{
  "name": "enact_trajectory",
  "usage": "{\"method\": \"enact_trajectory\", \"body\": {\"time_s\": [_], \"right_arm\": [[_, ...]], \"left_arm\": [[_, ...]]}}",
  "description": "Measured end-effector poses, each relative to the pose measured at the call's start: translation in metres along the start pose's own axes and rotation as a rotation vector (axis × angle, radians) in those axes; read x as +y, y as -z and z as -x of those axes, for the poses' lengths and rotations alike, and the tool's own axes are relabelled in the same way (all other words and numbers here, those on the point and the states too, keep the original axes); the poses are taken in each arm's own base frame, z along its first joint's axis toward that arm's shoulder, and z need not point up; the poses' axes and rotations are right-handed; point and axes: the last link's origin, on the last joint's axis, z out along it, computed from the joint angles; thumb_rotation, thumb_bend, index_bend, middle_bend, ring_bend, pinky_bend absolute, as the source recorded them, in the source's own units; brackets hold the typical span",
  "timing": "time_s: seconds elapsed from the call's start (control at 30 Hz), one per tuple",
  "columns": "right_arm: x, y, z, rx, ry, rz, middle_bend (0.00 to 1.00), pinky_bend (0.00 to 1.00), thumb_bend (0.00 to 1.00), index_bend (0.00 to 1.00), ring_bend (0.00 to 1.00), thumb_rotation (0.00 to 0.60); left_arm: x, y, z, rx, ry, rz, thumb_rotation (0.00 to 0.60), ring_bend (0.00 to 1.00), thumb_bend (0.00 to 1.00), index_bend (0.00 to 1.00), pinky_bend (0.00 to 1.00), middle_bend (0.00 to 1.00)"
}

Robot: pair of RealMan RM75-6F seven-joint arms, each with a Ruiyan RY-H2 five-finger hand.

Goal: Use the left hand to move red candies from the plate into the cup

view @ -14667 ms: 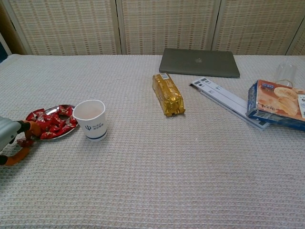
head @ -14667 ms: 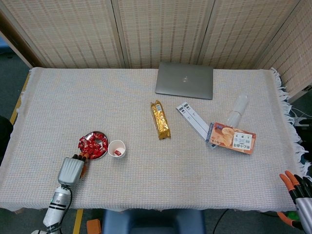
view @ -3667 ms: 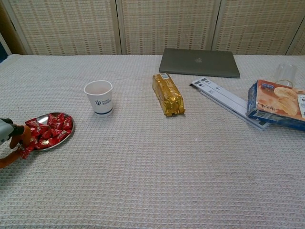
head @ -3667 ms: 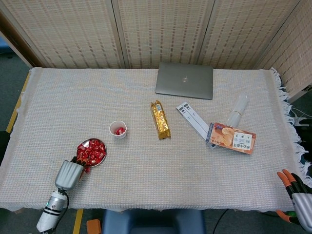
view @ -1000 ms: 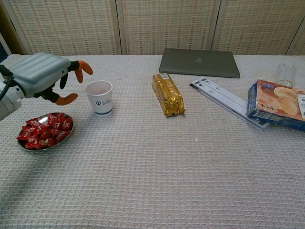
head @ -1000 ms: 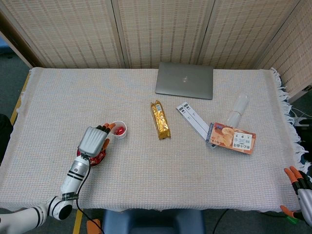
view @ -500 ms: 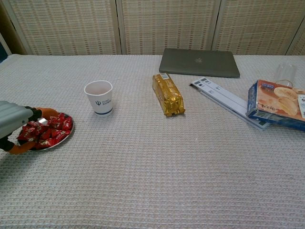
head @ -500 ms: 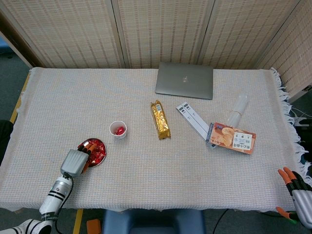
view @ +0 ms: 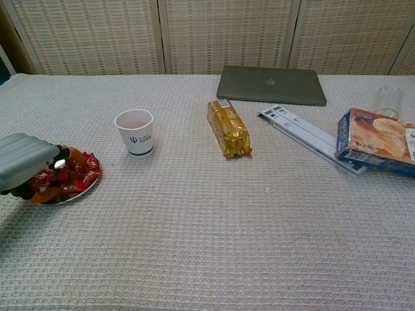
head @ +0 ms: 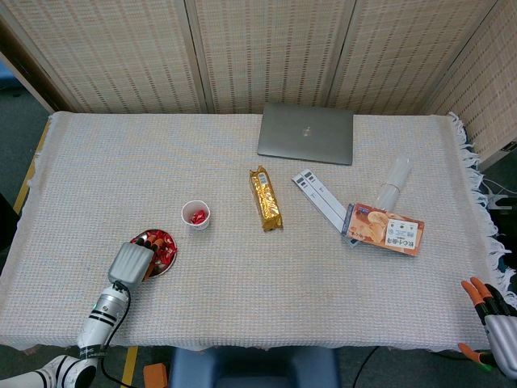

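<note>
Within the last second the left robot hand (view: 29,166) had stayed low over the plate (head: 169,261) at lower left, so another pick was judged under way. Its fingers were curled down into the red candies (view: 81,170); whether one was held could not be told. The candies appeared crinkly and foil-wrapped, the plate shallow and metallic, the cup white paper with candies inside, the surface (head: 242,307) covered in waffle-textured cloth. The right robot hand (head: 493,319) lay idle at lower right, fingers apart.

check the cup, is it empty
No, the head view shows red candy lying inside the paper cup.
</note>
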Motion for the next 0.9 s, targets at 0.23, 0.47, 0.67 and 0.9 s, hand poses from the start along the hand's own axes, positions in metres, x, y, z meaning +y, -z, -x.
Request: {"method": "enact_trajectory", "body": {"time_s": [0.23,0.47,0.67,0.9], "right_arm": [[-0.0006,-0.0007,0.0008,-0.003,0.003,0.002,0.0,0.25,0.04,0.0,0.0,0.6],[-0.0003,-0.0007,0.0005,-0.001,0.003,0.005,0.0,0.26,0.04,0.0,0.0,0.6],[0.0,-0.0005,0.0002,0.0,0.003,0.007,0.0,0.26,0.04,0.0,0.0,0.6],[-0.0001,-0.0011,0.0007,-0.001,0.004,0.008,0.0,0.26,0.04,0.0,0.0,0.6]], "left_arm": [[-0.0001,-0.0018,0.002,-0.001,-0.005,0.005,0.6,0.45,0.39,0.39,1.0,0.4],[0.0016,-0.0032,0.0048,0.01,-0.011,0.016,0.6,0.5,0.41,0.5,1.0,0.49],[0.0014,-0.0061,0.004,0.03,-0.017,0.014,0.6,0.54,0.44,0.6,1.0,0.58],[0.0014,-0.0086,0.0013,0.063,-0.019,0.011,0.6,0.61,0.5,0.69,1.0,0.69]]}}
